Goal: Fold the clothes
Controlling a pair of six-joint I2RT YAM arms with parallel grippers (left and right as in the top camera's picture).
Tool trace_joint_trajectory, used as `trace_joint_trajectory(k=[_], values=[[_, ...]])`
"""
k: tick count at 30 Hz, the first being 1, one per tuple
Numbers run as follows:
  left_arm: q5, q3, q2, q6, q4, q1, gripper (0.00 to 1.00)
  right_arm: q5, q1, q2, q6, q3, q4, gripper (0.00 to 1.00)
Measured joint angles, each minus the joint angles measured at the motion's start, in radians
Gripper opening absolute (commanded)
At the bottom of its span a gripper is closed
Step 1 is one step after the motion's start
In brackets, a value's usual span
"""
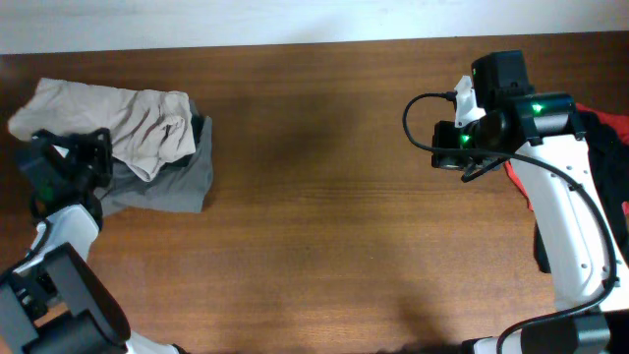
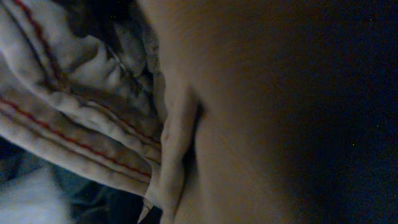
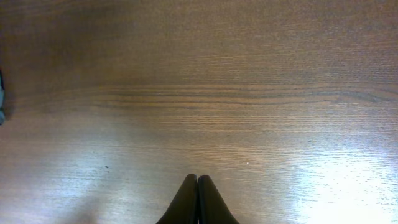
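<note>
Bunched pale cloth (image 2: 81,118) with thin red stitch lines fills the left wrist view. It is pressed so close to the lens that the left gripper (image 1: 79,155) shows none of its own fingers there, and I cannot tell whether it is clenched or released. Beside the cloth a smooth tan surface sits in deep shadow, too dark to identify.

From overhead, this gripper touches the outer edge of a heap of clothes. Directly against it lie the beige shorts (image 1: 123,118), wrinkled and spread over the top of the heap. Beneath them, on the side away from the gripper, a grey garment (image 1: 172,182) lies flat. A strip of black garment (image 1: 200,130) shows at the shorts' far edge.

The right gripper (image 3: 197,180) has its two dark fingers pressed together, clenched on nothing, above the wooden table (image 3: 199,93). Behind it, along its arm, a red garment (image 1: 614,126) and some dark cloth (image 1: 604,162) lie at the table's edge, partly under the arm. The heap with the shorts is well apart from this gripper, across the table.
</note>
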Motion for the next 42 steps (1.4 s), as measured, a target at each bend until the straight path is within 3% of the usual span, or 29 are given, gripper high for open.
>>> trace_joint_trajectory(k=[4,7,11,12,15,26,27,42], values=[[0.009,-0.028,0.006,-0.023,0.011,0.000,0.01,0.000,0.000,0.000,0.000,0.000,-0.001,0.04],[0.007,-0.043,0.006,-0.031,-0.018,0.000,0.07,0.000,0.000,0.000,0.000,0.000,0.000,0.04],[0.009,-0.052,0.006,-0.013,-0.092,0.000,0.26,0.000,0.000,0.000,0.000,0.000,0.000,0.04],[0.012,-0.053,0.006,0.003,-0.102,0.000,0.35,0.000,0.000,0.000,0.000,0.000,0.000,0.04],[0.031,-0.060,0.006,0.054,-0.114,0.000,0.43,0.000,0.000,0.000,0.000,0.000,0.004,0.04],[0.087,-0.078,-0.088,0.161,-0.145,-0.003,0.87,0.000,0.000,0.000,0.000,0.000,0.001,0.04],[0.089,-0.078,-0.109,0.171,-0.146,-0.004,0.99,0.000,0.000,0.000,0.000,0.000,0.000,0.04],[0.098,-0.080,-0.553,0.325,-0.327,-0.005,0.99,0.000,0.000,0.000,0.000,0.000,-0.015,0.08]])
